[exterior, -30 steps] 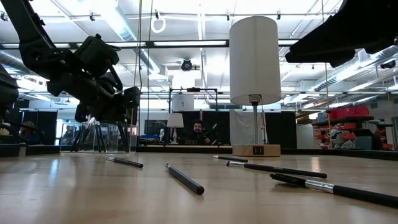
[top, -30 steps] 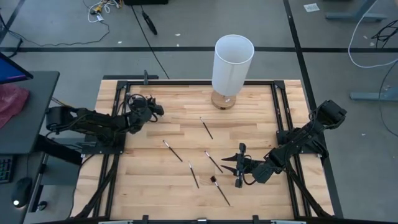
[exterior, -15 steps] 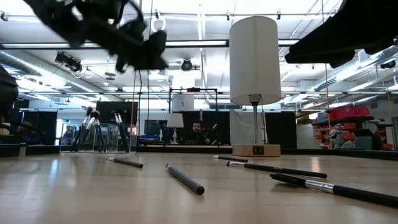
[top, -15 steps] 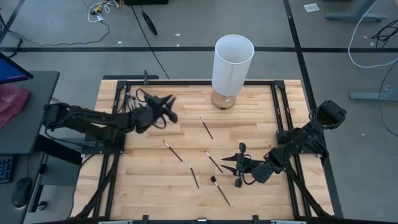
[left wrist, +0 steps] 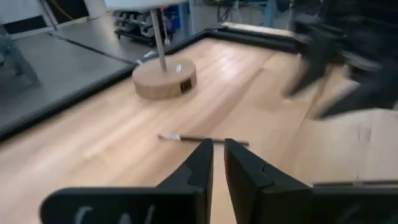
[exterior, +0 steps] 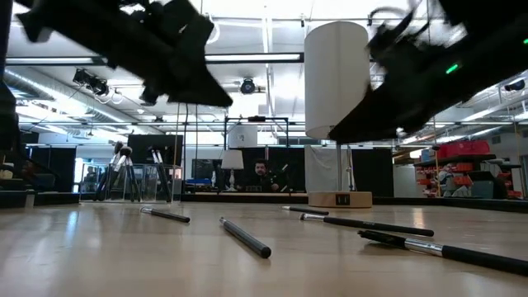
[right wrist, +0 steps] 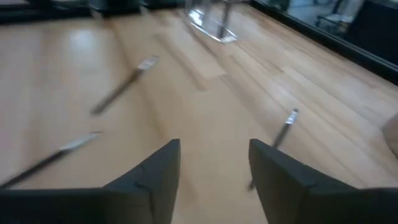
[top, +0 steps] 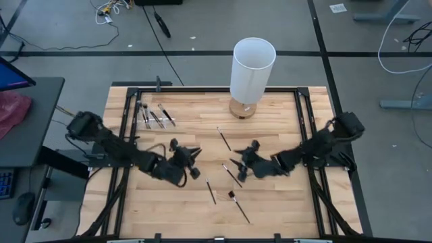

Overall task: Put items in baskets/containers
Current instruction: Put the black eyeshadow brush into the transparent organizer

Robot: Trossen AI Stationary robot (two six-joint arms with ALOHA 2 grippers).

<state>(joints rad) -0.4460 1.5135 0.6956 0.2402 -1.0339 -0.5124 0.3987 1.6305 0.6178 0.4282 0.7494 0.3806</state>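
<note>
Several thin dark makeup brushes lie flat on the wooden table: one [top: 224, 140] toward the lamp, one [top: 231, 174] in the middle, and two [top: 210, 191] [top: 239, 206] nearer the front. More brushes stand in the low clear container [top: 152, 115] at the far left. My left gripper [top: 192, 160] hovers above the table's middle with its fingers [left wrist: 217, 163] nearly together and empty; a brush [left wrist: 199, 140] lies ahead of them. My right gripper [top: 236, 169] is open and empty [right wrist: 211, 158] just right of it, above the middle brush.
A tall white cylinder lamp [top: 252, 67] on a round wooden base [left wrist: 165, 78] stands at the far middle. A black frame [top: 300, 135] runs along the table's edges. Bare wood lies toward the near left. A person shows far behind the table [exterior: 261, 175].
My left gripper has gone from over the clear container at the far left toward the table's middle and near edge, and now covers the spot where one brush lay. My right gripper has gone toward the table's left and a little toward the far edge. The brushes have stayed put.
</note>
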